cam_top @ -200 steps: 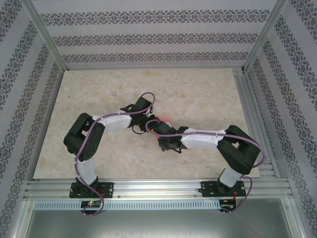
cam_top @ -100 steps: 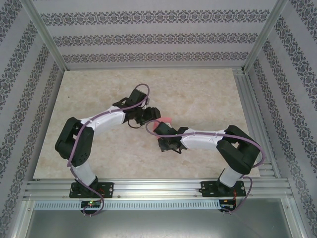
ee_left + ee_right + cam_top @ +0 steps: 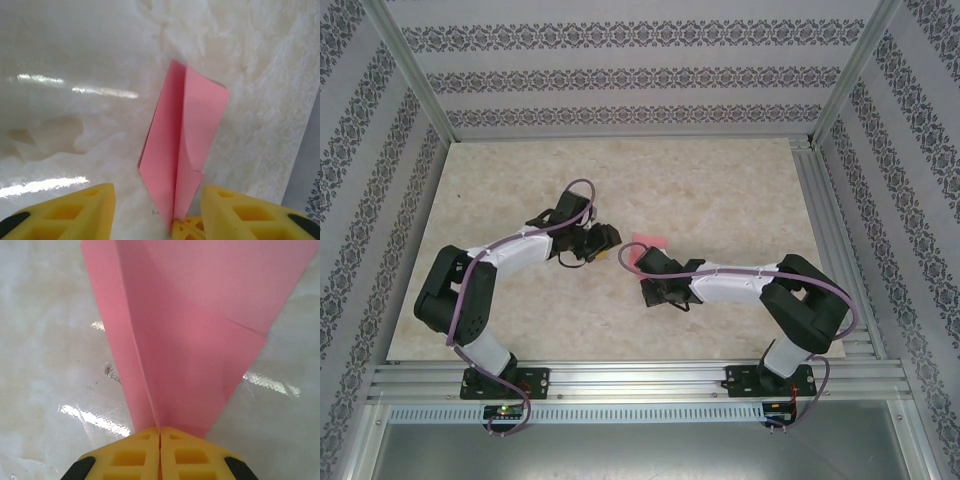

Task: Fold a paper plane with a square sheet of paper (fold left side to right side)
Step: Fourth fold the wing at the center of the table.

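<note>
Jaws of right gripper pinched shut on tip of pink-red folded paper sheet, mid-frame on beige counter. Left gripper jaws apart, since withdrawn leftward, clear of sheet.

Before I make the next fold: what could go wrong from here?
The right gripper pinches only the tip of the paper: a tug could tear it or slip it free.
One flap looks lifted off the table, so the crease may spring open.
The open left gripper, driven forward, could crumple the paper.
</note>
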Controlling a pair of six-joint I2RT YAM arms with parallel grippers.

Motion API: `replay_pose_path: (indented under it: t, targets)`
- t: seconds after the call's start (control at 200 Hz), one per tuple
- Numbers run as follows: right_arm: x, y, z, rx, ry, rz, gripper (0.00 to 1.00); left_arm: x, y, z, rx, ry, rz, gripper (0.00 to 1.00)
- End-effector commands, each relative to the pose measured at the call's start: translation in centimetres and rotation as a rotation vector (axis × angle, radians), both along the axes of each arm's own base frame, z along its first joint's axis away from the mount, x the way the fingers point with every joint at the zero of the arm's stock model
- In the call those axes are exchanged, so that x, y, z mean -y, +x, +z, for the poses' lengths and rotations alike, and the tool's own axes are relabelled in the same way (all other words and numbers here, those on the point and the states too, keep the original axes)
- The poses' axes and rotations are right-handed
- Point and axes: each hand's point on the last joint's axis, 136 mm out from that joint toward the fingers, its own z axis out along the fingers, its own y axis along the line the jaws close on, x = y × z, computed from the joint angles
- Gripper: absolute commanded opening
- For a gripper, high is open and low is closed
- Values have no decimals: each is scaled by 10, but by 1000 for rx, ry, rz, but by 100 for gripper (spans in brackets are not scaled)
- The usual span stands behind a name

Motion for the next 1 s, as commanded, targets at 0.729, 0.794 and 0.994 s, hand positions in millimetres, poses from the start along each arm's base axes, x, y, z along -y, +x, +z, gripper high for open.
replay_pose_path:
  t: [0.729, 0.794, 0.994]
  targets:
    - [5, -5, -9, -48, 84, 2, 8, 81, -21, -36, -60, -71, -117, 25]
    - [5, -5, -10, -50, 85, 1, 8, 81, -21, -36, -61, -72, -119, 25]
    - [6, -5, -13, -62, 93, -1, 8, 83, -20, -38, -65, -66, -123, 25]
